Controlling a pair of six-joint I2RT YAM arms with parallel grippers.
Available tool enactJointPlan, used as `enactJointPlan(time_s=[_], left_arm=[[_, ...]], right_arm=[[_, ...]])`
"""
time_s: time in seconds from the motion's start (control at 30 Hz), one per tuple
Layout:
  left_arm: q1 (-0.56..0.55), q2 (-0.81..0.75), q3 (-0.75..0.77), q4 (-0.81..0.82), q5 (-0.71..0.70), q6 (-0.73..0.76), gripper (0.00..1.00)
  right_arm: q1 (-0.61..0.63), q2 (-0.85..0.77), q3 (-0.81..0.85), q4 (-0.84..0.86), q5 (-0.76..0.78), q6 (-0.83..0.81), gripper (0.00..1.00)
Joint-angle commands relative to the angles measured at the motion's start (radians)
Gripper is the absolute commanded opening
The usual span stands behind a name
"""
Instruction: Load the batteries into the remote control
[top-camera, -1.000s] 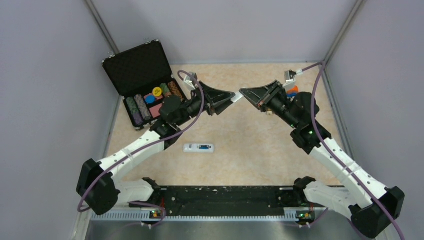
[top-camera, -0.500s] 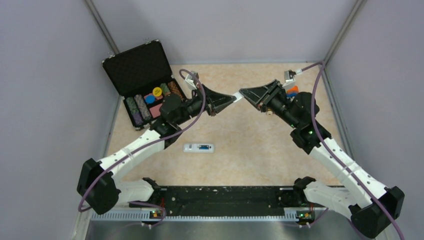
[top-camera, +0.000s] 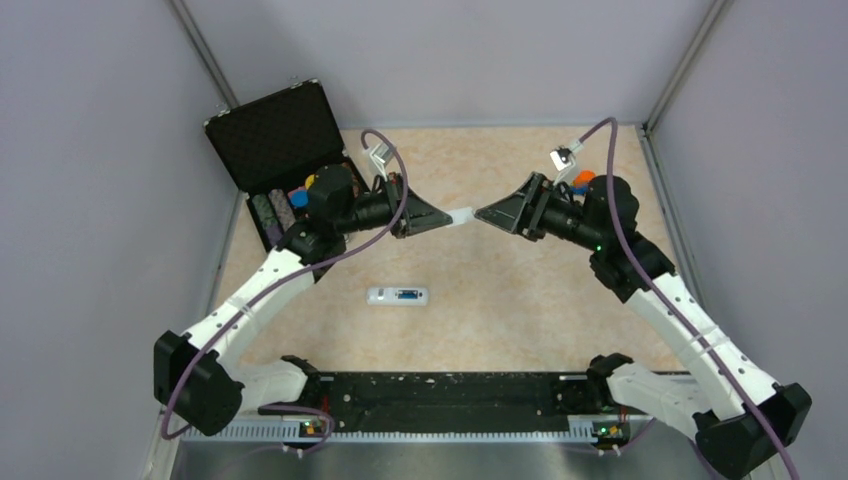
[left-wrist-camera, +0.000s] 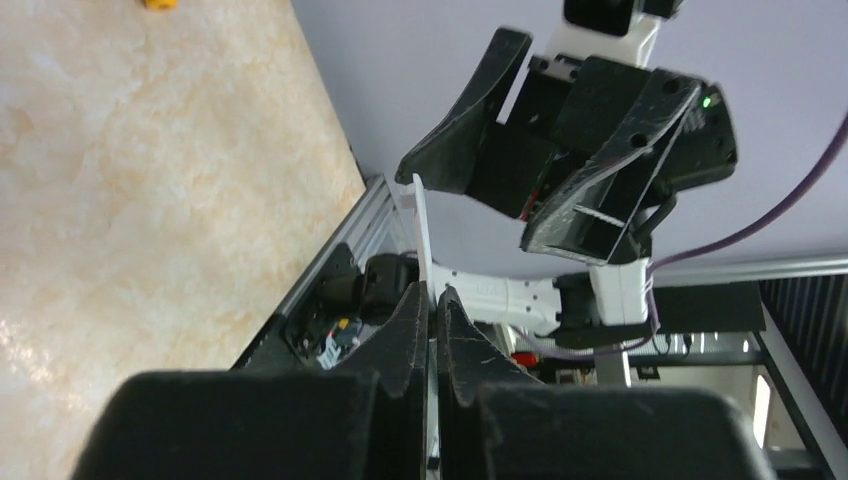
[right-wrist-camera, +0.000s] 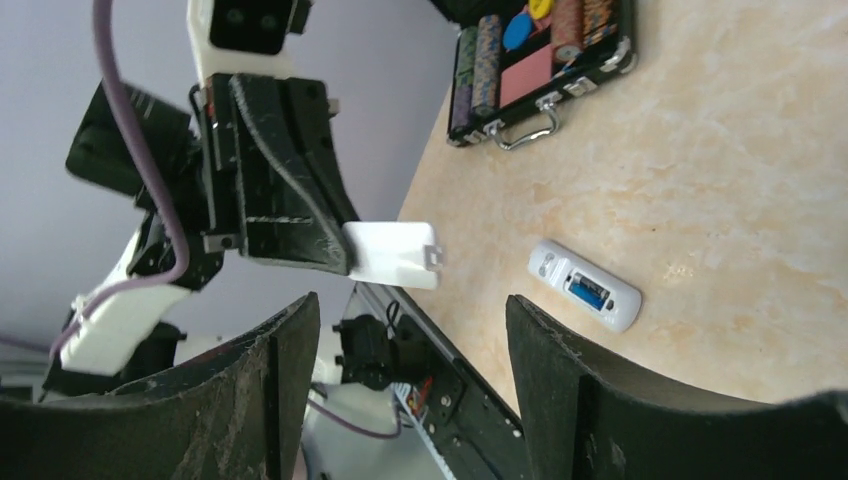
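Arms tip to tip beyond remote (top-camera: 397, 295), left hand (top-camera: 445, 216) pinching white cover (right-wrist-camera: 392, 253), right hand (top-camera: 482, 213) spread wide, empty, both nearer remote than before

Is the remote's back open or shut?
Open. The remote lies with its slot bare, blue inside; the left gripper pinches a white cover.

Beige marbled bench (top-camera: 520, 300), white remote control (top-camera: 397, 295) flat near ctr, back up w/ blue battery (top-camera: 407, 294) in open bay, open black chip case (top-camera: 280, 150) far-left corner, orange-blue toy (top-camera: 585, 180) far right.
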Motion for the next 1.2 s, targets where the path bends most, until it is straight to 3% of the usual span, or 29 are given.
enactJointPlan(time_s=[0.0, 0.2, 0.37, 0.47, 0.8, 0.93, 1.17], left_arm=[[0.021, -0.028, 0.032, -0.069, 0.169, 0.096, 0.0], [0.038, -0.028, 0.033, -0.084, 0.195, 0.12, 0.0], [0.041, -0.018, 0.032, -0.08, 0.225, 0.11, 0.0], [0.042, -0.014, 0.03, -0.068, 0.243, 0.105, 0.0], [0.041, 0.005, 0.017, -0.014, 0.276, 0.067, 0.0], [0.042, 0.004, 0.013, -0.009, 0.277, 0.067, 0.0], [0.042, 0.002, 0.003, -0.012, 0.272, 0.069, 0.0]], right_arm=[[-0.011, 0.068, 0.102, -0.05, -0.237, -0.185, 0.65], [-0.01, 0.145, 0.136, -0.096, -0.315, -0.237, 0.55], [-0.011, 0.184, 0.124, -0.105, -0.337, -0.24, 0.39], [-0.011, 0.181, 0.109, -0.092, -0.334, -0.242, 0.34], [-0.011, 0.153, 0.014, 0.101, -0.394, -0.123, 0.35], [-0.011, 0.15, -0.009, 0.161, -0.409, -0.081, 0.27], [-0.011, 0.148, -0.031, 0.217, -0.425, -0.043, 0.26]])
